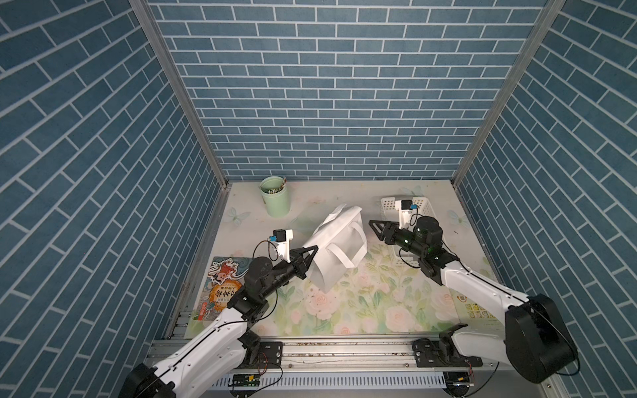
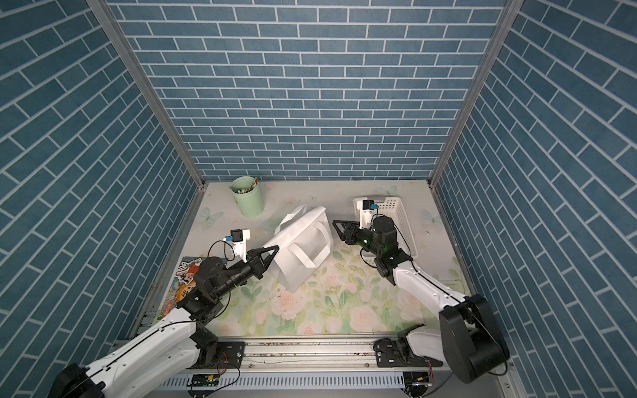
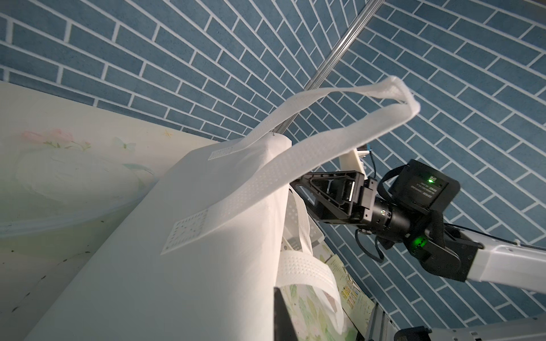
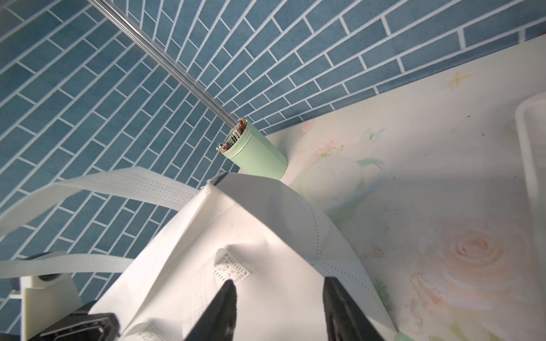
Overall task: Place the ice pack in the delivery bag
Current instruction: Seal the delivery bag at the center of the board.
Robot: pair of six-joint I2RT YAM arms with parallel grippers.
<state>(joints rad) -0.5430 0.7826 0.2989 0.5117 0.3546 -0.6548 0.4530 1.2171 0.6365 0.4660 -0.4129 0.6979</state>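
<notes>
The white delivery bag [image 1: 339, 248] [image 2: 300, 241] stands tilted in the middle of the floral mat, one strap handle lying on its upper side. My left gripper [image 1: 313, 249] [image 3: 276, 295] is at the bag's left edge. One black finger [image 3: 280, 313] shows beside the fabric and the other is hidden behind it, so the jaws are shut on the bag's wall [image 3: 192, 236]. My right gripper [image 1: 374, 229] [image 4: 279, 282] hovers just right of the bag, its fingers apart over the bag's white side [image 4: 236, 236] with nothing between them. The ice pack is out of view.
A green cup of pens [image 1: 275, 201] stands at the back left. A white perforated basket [image 1: 425, 206] sits at the back right, partly behind my right arm. A colourful book [image 1: 220, 286] lies at the left edge, a leaflet [image 1: 477, 310] at the right.
</notes>
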